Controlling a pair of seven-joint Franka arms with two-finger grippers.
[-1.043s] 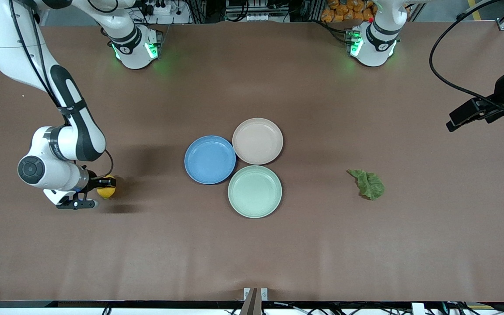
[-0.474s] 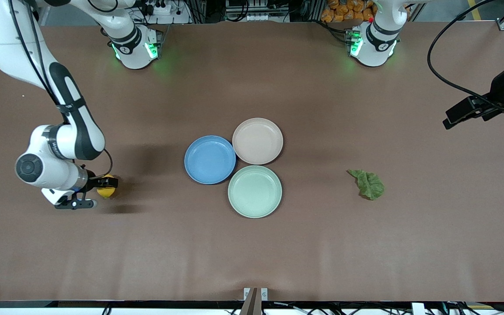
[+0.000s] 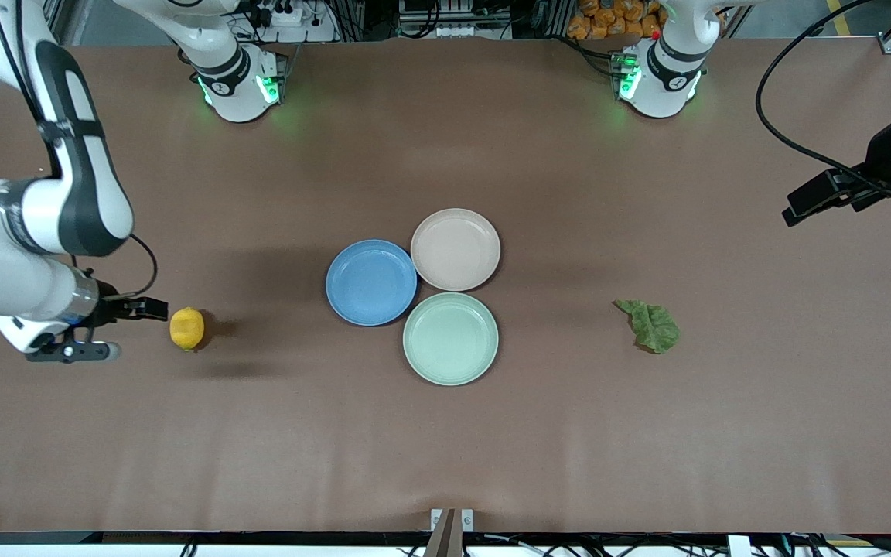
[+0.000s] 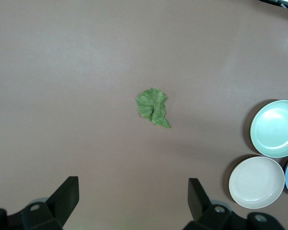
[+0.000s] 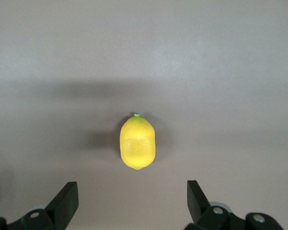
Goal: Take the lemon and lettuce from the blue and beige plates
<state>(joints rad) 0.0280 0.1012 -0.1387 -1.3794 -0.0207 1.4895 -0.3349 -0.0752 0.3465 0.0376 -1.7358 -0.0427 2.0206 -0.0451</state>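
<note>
**A:** So where's everything sitting? Using the green plate [image 3: 450, 338] as my reference.

**B:** Blue plate [image 3: 371, 281] and beige plate [image 3: 455, 249] both touch the green one, each a bit farther from the front camera. Blue is toward the right arm's end, beige almost straight up from the green. All three are bare inside.

**A:** And the food?

**B:** Both bits are on the bare table [image 3: 445, 449]. The lemon [image 3: 186, 328] is well apart from the green plate, toward the right arm's end, lying on its side with its pointed tip showing in the right wrist view. The lettuce [image 3: 651, 325] is well apart from the green plate toward the left arm's end, a flat crinkled leaf, about level with the plate.

**A:** Grippers?

**B:** The right gripper [image 3: 153, 310] is up in the air just beside the lemon, even farther from the green plate. Its fingers [image 5: 65, 201] are spread wide with nothing between them, lemon sitting free. The left gripper [image 4: 133, 201] is out at the left arm's end of the table, way past the lettuce from the green plate, fingers wide apart too, gripping nothing.
</note>
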